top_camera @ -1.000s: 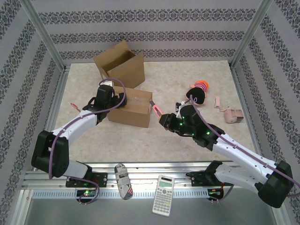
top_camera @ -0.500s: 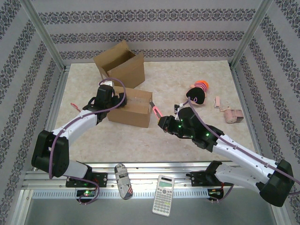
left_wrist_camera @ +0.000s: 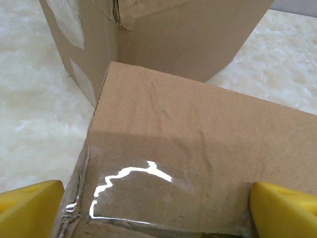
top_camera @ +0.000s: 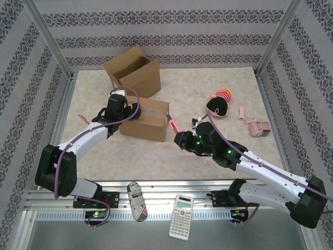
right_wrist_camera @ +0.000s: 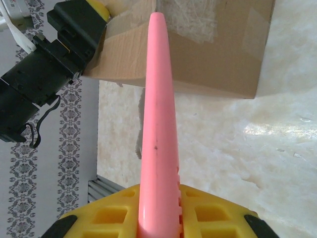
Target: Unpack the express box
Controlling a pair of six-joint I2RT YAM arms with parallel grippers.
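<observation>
Your right end effector (right_wrist_camera: 159, 210) is clenched on a pink cutter (right_wrist_camera: 157, 124) aimed at the taped cardboard box (top_camera: 148, 125), your left end effector (left_wrist_camera: 156, 201) spread wide over its top.

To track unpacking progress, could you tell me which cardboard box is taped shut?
The nearer box, under the left pincer, has tape over its closed top; the farther box has open flaps.

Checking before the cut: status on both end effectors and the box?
Left end effector open, straddling the taped box. Right end effector shut on pink tool, tip at the box's top edge. An open box behind, not blocking.
</observation>
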